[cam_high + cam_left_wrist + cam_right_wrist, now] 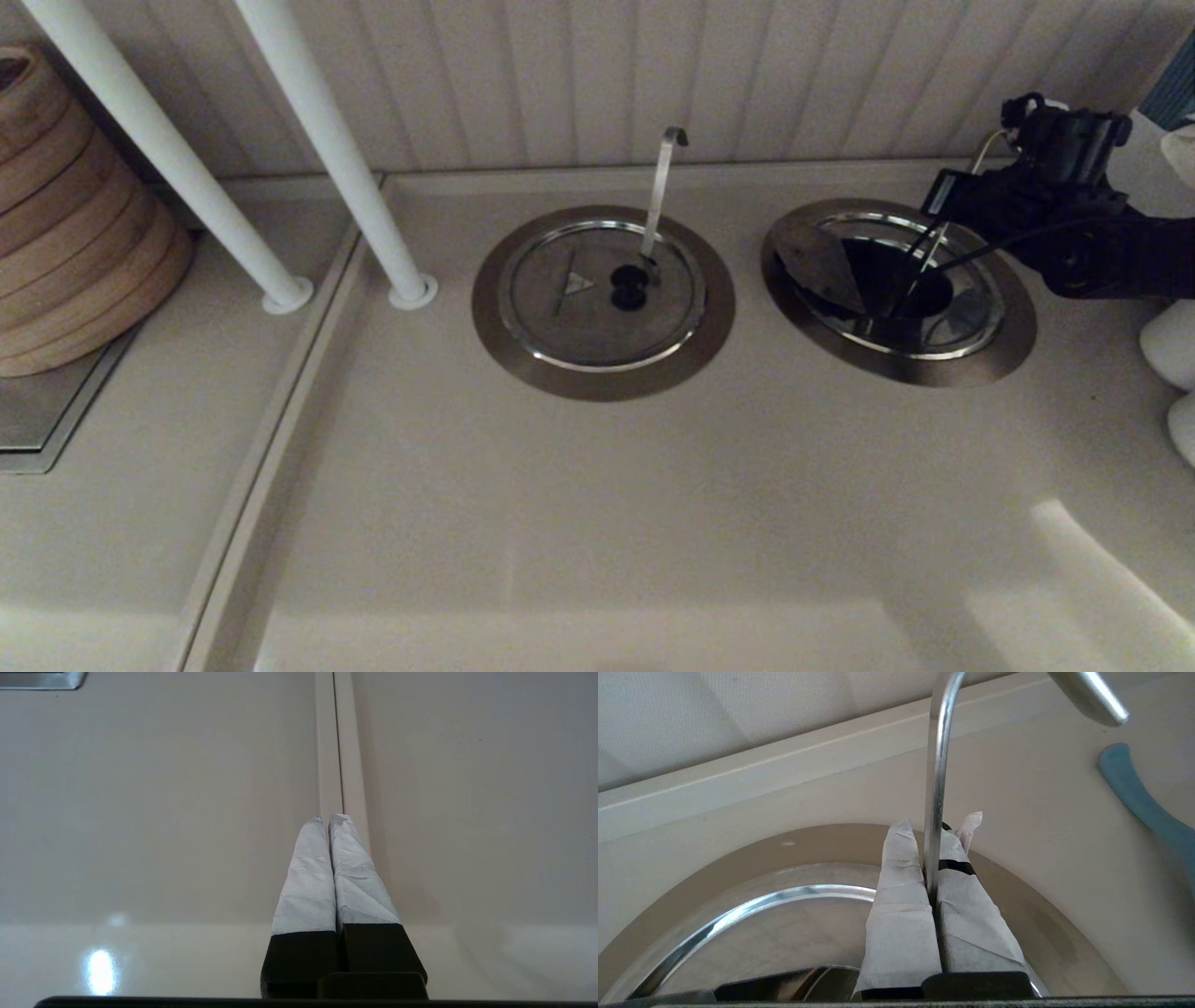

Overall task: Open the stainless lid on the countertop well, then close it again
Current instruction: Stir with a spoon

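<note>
Counter (597, 523): pale, smooth, glossy slab with a raised straight seam along its left side, backed by a ribbed white wall panel. Stack of round wooden rings (65, 215): tan, banded, at the counter's far left. Two white poles (327, 140): smooth round tubes, slanted, each footed in a small collar on the counter. Countertop well (1022, 317): round dark cavity ringed by a wide flat brushed-steel collar, set at the counter's rear right. Stainless lid (822, 266): round brushed-steel disc seated in that well, its wedge-shaped flap tilted up on the left side and the dark opening exposed beside it. Second well (504, 345): like collar, to the left of the first and apart from it, carrying a flat closed round lid (569, 308) with a black knob and a hook-tipped handle (661, 187) that stood up from it. Utensil handle (934, 788): thin polished metal rod, rising from the right-hand well and curving over at its top. Right hand (934, 830): black body, fingers wrapped in creased grey-white tape; it reached in from the right over the rear edge of the countertop well, above the lid's flat part, its fingers pressed against either side of the utensil handle, pinching it. Left hand (329, 819): same taped fingers, pressed together on nothing, hanging over the counter's seam, well apart from both wells.
</note>
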